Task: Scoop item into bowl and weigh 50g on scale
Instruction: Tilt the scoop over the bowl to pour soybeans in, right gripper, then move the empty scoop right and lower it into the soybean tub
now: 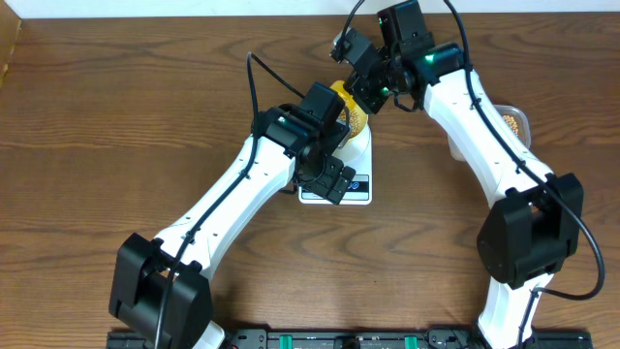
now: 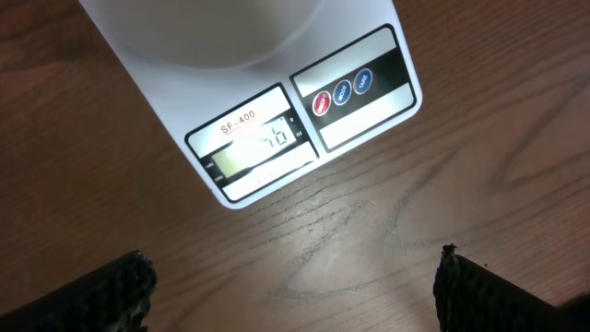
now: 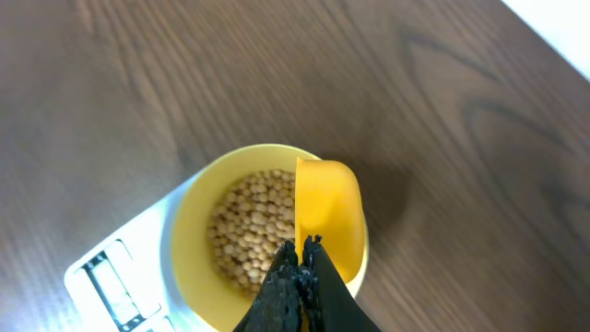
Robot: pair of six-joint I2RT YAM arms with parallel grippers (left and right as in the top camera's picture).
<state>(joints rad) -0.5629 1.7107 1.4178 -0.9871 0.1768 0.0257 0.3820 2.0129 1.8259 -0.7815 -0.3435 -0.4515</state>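
Note:
The white scale (image 2: 175,83) lies on the wooden table with its display (image 2: 263,143) lit. On its platform stands the pale yellow bowl (image 3: 187,231), holding a layer of tan beans (image 3: 249,221). My right gripper (image 3: 302,247) is shut on the bright yellow scoop (image 3: 327,212), which hangs tipped on its edge over the bowl's back side. No beans show in the scoop. My left gripper (image 2: 295,295) hovers open over the display end of the scale, nothing between its fingers. From overhead, the left arm covers part of the bowl (image 1: 356,126) and scale (image 1: 360,190).
A clear plastic tub (image 1: 515,121) holding beans stands at the right, mostly hidden behind the right arm. Both arms cross in over the middle of the table. Bare wood lies to the left and front.

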